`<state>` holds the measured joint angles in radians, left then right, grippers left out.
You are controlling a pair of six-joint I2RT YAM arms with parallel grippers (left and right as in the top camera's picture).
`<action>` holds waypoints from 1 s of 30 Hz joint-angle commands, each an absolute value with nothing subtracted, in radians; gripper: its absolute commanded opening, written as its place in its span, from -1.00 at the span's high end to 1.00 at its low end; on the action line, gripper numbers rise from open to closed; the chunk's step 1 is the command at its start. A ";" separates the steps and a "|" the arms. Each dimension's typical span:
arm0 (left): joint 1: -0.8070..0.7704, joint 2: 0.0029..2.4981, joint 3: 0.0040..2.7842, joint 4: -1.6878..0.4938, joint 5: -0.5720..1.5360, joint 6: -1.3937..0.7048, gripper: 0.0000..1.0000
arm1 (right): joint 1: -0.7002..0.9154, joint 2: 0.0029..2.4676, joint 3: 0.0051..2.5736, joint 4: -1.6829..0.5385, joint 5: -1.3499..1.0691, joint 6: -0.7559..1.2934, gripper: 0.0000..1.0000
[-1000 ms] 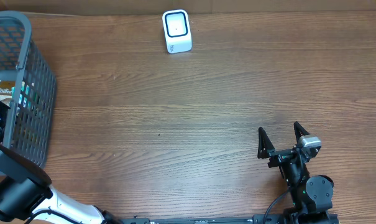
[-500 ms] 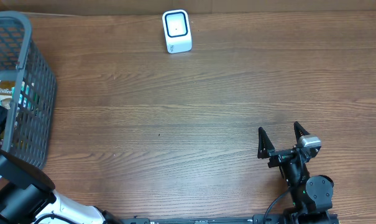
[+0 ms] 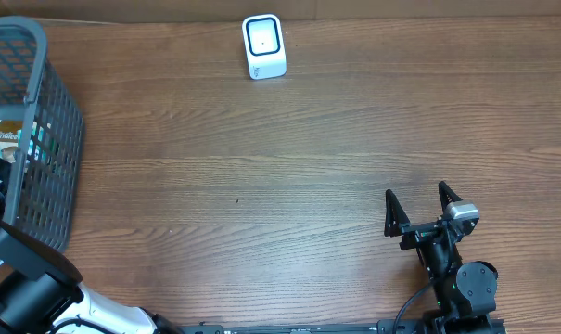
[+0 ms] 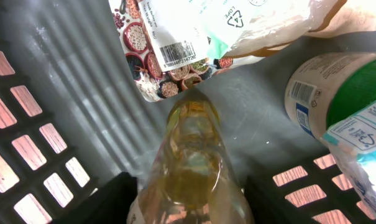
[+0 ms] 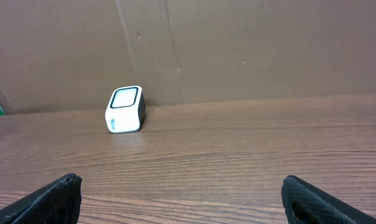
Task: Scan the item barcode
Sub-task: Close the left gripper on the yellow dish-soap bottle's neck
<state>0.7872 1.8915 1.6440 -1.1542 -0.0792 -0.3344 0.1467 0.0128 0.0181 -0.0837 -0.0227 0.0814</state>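
your left gripper [image 4: 189, 190] straddles a bottle [image 4: 191, 143] of amber liquid, one dark finger on each side of it. you cannot tell from the wrist view whether the jaws press on it or stand just off it. the bottle stands upright on the floor of the grey basket [image 4: 63, 81], its base against a printed pouch [image 4: 169, 53] with a barcode facing up and a white-and-green tub [image 4: 337, 93] off to one side. the basket sits at the left edge of the table [image 3: 308, 167]. your right gripper [image 3: 415, 195] rests near the front right, jaws spread wide, holding nothing. the white scanner [image 3: 263, 46] stands at the far edge, well apart from both grippers.
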 commanded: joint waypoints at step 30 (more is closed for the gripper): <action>0.785 1.896 1.573 -1.131 -0.051 -0.342 -0.24 | 0.148 0.003 0.008 -0.082 -0.027 0.082 -1.00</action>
<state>0.7872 1.8847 1.6089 -1.1095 -0.0711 -0.3382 0.1463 0.0128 0.0181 -0.0837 -0.0227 0.0818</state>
